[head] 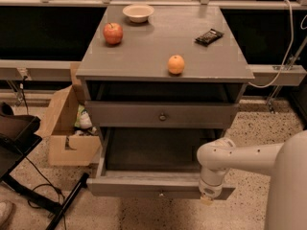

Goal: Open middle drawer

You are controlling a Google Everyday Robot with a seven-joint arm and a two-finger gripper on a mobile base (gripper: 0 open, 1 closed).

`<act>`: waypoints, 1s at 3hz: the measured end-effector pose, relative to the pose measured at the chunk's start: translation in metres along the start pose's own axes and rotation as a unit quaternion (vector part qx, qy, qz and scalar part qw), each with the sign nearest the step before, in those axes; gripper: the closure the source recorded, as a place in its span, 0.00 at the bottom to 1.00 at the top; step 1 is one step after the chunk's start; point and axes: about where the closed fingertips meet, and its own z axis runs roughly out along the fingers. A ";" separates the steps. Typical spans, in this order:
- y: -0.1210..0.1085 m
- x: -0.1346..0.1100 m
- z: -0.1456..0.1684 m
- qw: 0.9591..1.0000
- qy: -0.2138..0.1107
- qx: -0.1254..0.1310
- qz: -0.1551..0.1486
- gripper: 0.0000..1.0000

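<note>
A grey cabinet [144, 56] stands against a dark railing, and the middle drawer [124, 115] sits pushed in beneath a dark open recess, its small round knob [162, 116] at the centre of the front. Below it the bottom drawer [120, 186] is pulled well out over the floor. Its inside is dark, and what it holds, if anything, cannot be made out. The gripper [207, 198] hangs at the right end of that bottom drawer's front, pointing down from a white arm [240, 157] that comes in from the right, well below the middle drawer's knob. Its grasp cannot be told from here. On the cabinet top a pale bowl [138, 12] stands at the back, with an apple [113, 33] near it to the left. An orange [176, 64] sits near the front edge and a dark packet [209, 36] lies at the right. An open cardboard box [64, 147] stands on the floor just left of the cabinet, holding a white bottle [86, 121] and some green wrapping.
</note>
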 end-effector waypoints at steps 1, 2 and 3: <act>0.000 0.000 0.000 1.000 0.000 0.000 0.000 0.51; 0.000 0.000 0.000 1.000 0.000 0.000 0.000 0.27; 0.000 0.000 0.000 1.000 0.000 0.000 0.000 0.05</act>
